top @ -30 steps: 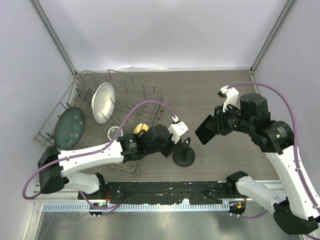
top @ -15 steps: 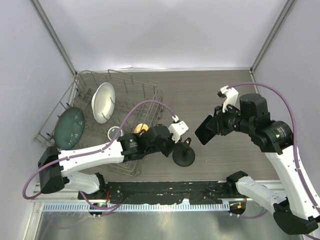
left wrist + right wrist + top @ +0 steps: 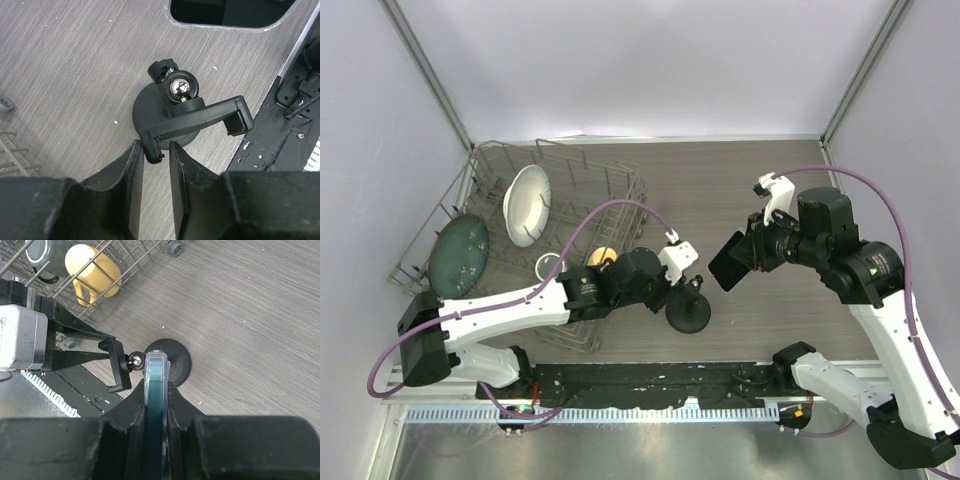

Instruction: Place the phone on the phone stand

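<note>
Two grippers engaged. Right gripper [image 3: 155, 392] clamped on slim black glossy-screened phone [image 3: 155, 369], held edge-on in air. Small black phone stand with round domed base [image 3: 687, 312] sits on grey wood-grain table [image 3: 770, 190], left of phone and lower, apart from it. Left gripper [image 3: 154, 151] nearly closed, pinching one end of clamp bar. Right arm probably must carry phone left and down.

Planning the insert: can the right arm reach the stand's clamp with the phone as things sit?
Probably yes. The phone hangs close to the phone stand, only bare table between. The left fingers pinch just one end of its clamp; the rest looks free.
</note>
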